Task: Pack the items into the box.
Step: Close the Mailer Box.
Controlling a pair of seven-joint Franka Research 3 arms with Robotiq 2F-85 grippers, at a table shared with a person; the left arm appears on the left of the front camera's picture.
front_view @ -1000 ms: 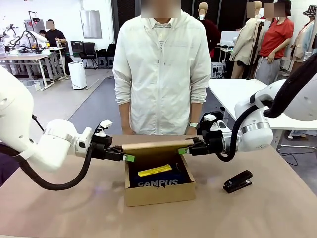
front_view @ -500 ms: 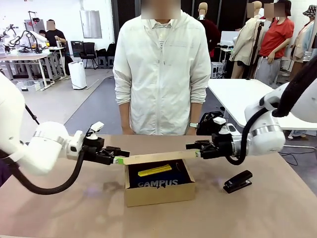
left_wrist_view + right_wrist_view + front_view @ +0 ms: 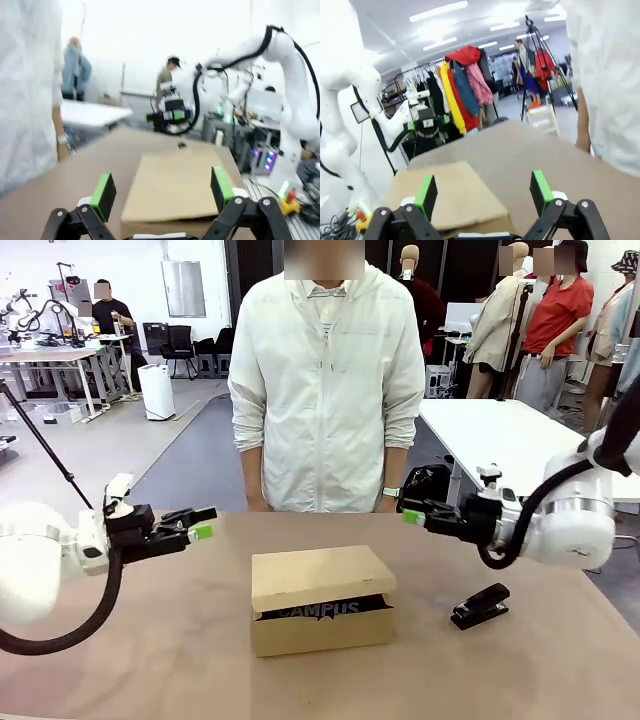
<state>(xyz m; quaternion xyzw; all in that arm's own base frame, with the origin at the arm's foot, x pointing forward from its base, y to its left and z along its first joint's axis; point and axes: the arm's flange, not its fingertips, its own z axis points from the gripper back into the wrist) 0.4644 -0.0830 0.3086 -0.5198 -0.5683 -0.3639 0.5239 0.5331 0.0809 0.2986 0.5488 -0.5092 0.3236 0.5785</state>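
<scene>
Box [image 3: 320,598] sits mid-desk [image 3: 150,640], flap lid down over the top but not fully flush: a dark gap runs along the front edge, and the navy pouch [image 3: 318,608] shows through it with white "CAMPUS" lettering partly readable. Long axis of box runs left-right across the desk, parallel to the person's side; flap's free edge is toward the robot. Pouch lies inside along the same axis, lettering facing the robot.

Left pincer [image 3: 202,524] hangs above the desk left of the box, well apart from it, pointing right toward the middle. Jaws wide, nothing between them, touching nothing. Left wrist view: both green pads [image 3: 104,189] spread far, box lid [image 3: 175,185] visible beyond between them, no contact.

Person in white jacket [image 3: 328,380] stands at far side behind the box, arms down.

Right pincer [image 3: 412,511] hangs right of the box and farther back, pointing left, clear of the lid. Jaws wide, empty. Right wrist view: green pads [image 3: 540,186] spread, box top [image 3: 445,195] below and ahead, not touched.

Black stapler [image 3: 480,606] lies on the desk right of the box, apart from it, below the right arm, long axis slanting up to the right.
</scene>
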